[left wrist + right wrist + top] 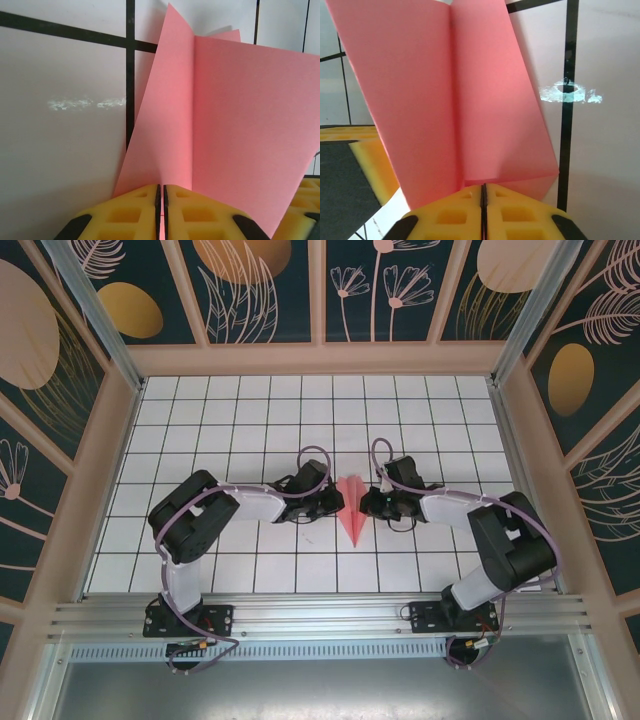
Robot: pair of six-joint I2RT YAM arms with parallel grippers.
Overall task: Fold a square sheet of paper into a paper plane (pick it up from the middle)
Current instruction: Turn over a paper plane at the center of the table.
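The paper plane (pixel 352 510) sits at the centre of the white gridded surface (pixel 250 410), a slim salmon-pink dart with its tip toward 6 o'clock and its broad end toward 12 o'clock. The left hand (pixel 337 502) meets it from 9 o'clock and the right hand (pixel 368 504) from 3 o'clock, and both touch the paper.

In the left wrist view, the left hand (pixel 161 200) has its yellow pads drawn in narrow, with only a thin slit between them. A line of pink shows inside that slit, so it is pinching the paper plane (pixel 225 115). The paper rises from the pads toward 12 o'clock as two panels split by a sharp crease.

In the right wrist view, the right hand (pixel 483 200) also has its pads nearly together, with a dark slit between them. The crease of the paper plane (pixel 445 100) runs down to their tips. I cannot tell whether the paper is actually caught between them
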